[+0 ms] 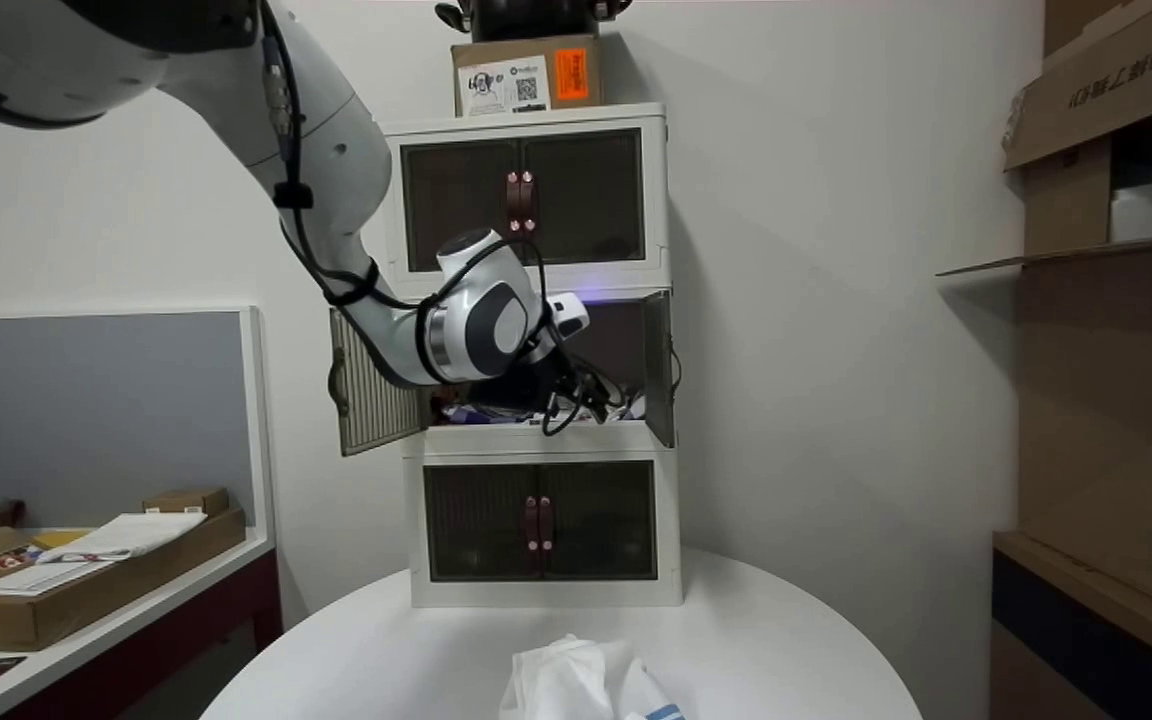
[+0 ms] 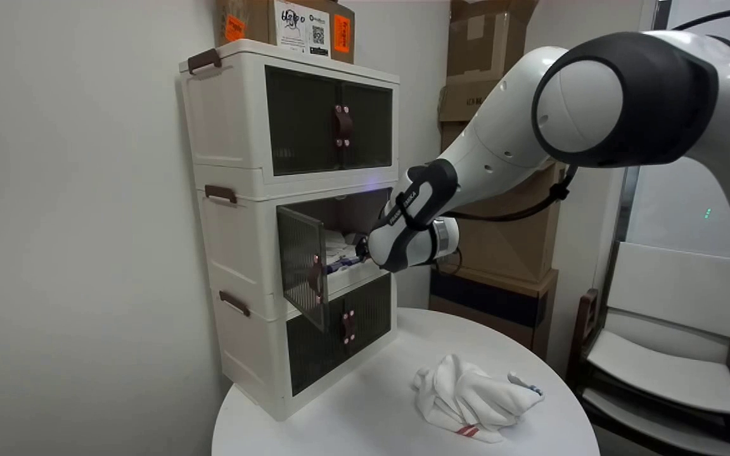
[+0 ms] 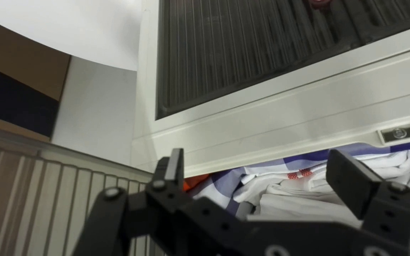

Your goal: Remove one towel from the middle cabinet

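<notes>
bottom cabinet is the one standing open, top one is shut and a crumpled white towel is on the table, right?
No: both exterior views show the middle cabinet standing open, not the bottom cabinet; the top cabinet is shut, and a crumpled white towel is on the table.

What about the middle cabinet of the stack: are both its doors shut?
No, in an exterior view both hinged doors of the middle cabinet stand swung outward, with part of its interior showing between them.
</notes>
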You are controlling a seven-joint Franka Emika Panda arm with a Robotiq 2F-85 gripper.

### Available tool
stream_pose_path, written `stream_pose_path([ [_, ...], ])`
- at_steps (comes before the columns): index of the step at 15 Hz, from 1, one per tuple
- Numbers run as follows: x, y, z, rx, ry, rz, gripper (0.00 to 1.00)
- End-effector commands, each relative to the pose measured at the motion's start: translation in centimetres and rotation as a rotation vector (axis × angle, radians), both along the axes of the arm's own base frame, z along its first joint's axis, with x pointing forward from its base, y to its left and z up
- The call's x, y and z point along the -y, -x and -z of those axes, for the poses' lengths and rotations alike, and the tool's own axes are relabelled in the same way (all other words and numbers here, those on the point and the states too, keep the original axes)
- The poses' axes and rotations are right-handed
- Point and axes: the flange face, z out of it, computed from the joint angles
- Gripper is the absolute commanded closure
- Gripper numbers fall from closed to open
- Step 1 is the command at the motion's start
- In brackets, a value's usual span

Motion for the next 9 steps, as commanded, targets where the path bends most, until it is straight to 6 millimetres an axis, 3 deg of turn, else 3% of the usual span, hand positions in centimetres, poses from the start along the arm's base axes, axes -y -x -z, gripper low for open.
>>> stream_pose_path([
  [1, -1.9, -1.5, 1.2, 0.033, 0.020, -0.027, 0.00],
  [5, -4.8, -3.3, 2.6, 0.053, 0.038, -0.096, 0.00],
  [9, -5.9, -5.2, 3.0, 0.086, 0.071, -0.138, 0.00],
])
